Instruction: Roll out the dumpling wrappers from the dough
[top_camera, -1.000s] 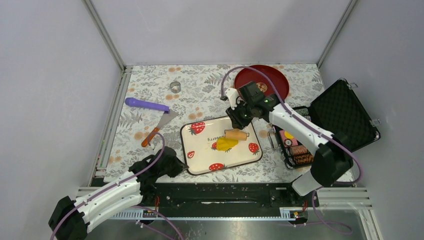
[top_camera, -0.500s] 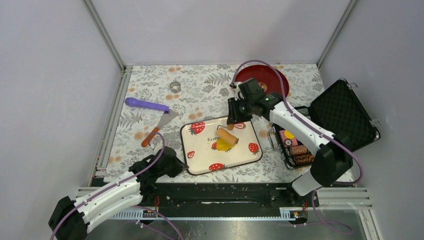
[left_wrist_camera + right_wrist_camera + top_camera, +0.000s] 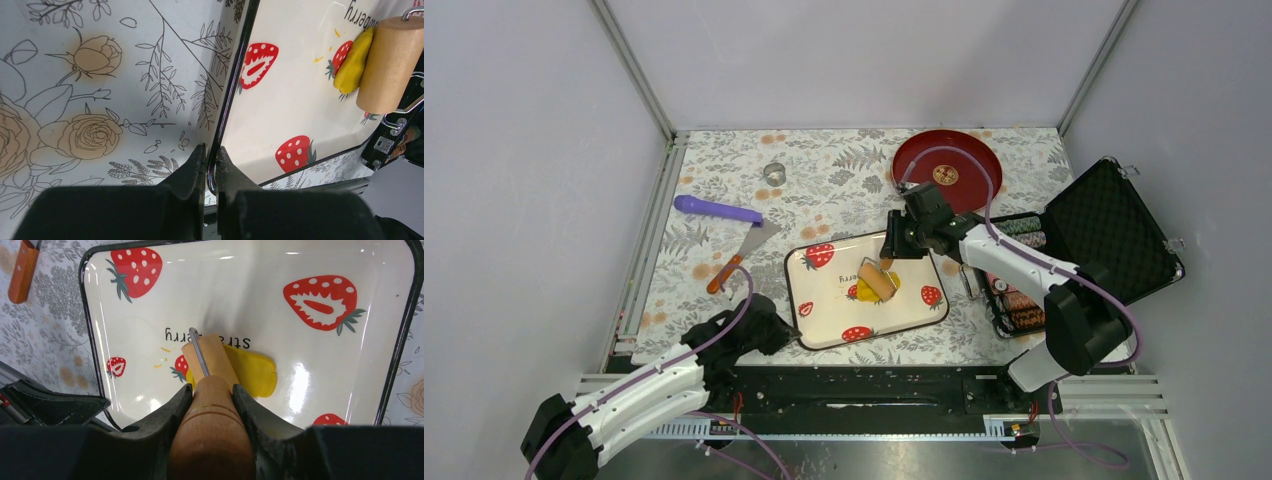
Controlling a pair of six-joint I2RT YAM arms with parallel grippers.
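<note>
Nearest us, our left gripper (image 3: pixel 210 156) is pinched tight on the black rim of the white rectangular strawberry-print tray (image 3: pixel 824 295), at its near-left corner. Mid-tray lies the flattened patch of soft yellow dough (image 3: pixel 256 371), with the small wooden hand roller (image 3: pixel 209 356) resting on it. Our right gripper (image 3: pixel 212 396), above the tray's far edge, is clamped on the roller's handle.

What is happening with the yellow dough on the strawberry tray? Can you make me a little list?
Dough: yellow dough, one flattened patch on the strawberry tray; no round wrappers visible
Roller: wooden roller resting on one side of the dough
Right arm: right end effector shut on the roller's handle
Left arm: left end effector shut on the tray's rim
Nearby on table: spatula, red plate
</note>
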